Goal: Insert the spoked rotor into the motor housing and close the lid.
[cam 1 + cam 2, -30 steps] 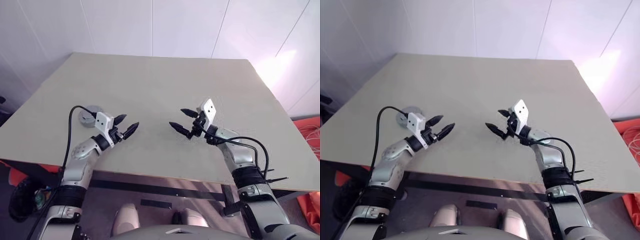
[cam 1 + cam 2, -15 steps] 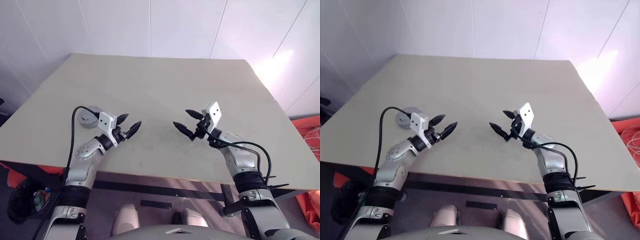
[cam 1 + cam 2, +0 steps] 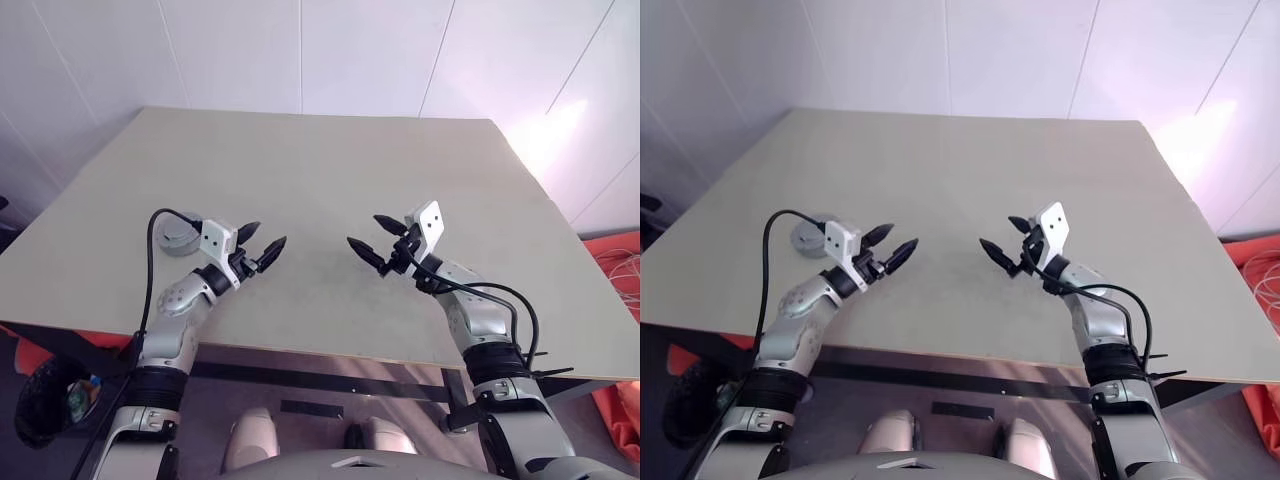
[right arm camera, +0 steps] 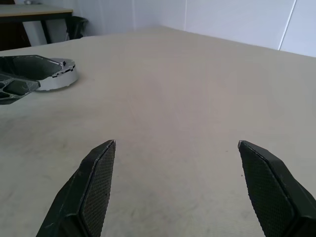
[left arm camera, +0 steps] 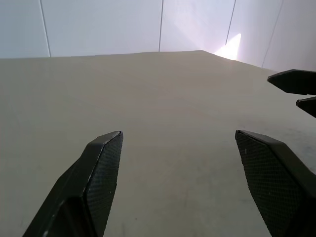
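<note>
Grey disc (image 3: 181, 237) (one), two hands

Left end effector (image 3: 260, 245) and right end effector (image 3: 375, 238) face inward (both spread wide).

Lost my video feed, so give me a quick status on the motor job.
Left hand open, empty. Right hand open, empty. Closed grey round assembly flat on table, behind left hand. Nothing in the way.

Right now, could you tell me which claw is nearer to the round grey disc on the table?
Left. The left claw hovers just beside the disc; the right claw is farther across the table.
</note>
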`<state>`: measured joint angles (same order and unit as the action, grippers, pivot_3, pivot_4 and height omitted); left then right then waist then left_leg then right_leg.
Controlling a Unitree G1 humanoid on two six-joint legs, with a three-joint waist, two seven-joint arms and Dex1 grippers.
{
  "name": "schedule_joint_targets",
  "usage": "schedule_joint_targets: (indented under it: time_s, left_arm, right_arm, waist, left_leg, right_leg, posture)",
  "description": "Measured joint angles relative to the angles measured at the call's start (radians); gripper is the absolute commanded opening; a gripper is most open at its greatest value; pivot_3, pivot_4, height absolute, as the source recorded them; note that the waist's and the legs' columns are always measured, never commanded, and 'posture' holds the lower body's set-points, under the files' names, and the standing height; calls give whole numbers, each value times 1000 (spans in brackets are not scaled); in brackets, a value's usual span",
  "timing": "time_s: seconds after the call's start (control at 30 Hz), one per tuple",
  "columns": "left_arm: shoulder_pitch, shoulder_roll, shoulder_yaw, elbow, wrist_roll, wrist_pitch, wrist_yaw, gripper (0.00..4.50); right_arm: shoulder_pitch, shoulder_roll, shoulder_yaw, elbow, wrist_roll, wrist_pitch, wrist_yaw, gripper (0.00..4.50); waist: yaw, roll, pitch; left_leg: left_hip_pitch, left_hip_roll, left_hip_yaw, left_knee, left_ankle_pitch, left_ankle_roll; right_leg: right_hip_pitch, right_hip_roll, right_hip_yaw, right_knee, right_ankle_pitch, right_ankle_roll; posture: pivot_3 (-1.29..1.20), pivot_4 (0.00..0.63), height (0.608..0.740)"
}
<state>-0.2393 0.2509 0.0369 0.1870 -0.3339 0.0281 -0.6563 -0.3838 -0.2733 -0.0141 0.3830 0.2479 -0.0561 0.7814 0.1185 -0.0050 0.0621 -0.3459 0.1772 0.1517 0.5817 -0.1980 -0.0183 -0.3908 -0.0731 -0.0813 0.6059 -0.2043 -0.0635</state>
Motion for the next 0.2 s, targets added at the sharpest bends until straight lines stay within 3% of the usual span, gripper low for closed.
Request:
schedule_joint_targets:
  time_s: [0.2]
  left_arm:
    - [25, -7, 0, -8, 2, 0, 18, 3869]
  right_arm:
    - [-3, 5, -4, 2, 0, 0, -3, 4500]
  waist:
    - [-1, 0, 0]
  left_leg:
    - [0, 0, 0, 0, 0, 0]
  right_leg:
    - [0, 0, 0, 0, 0, 0]
  posture:
    - [0, 0, 740]
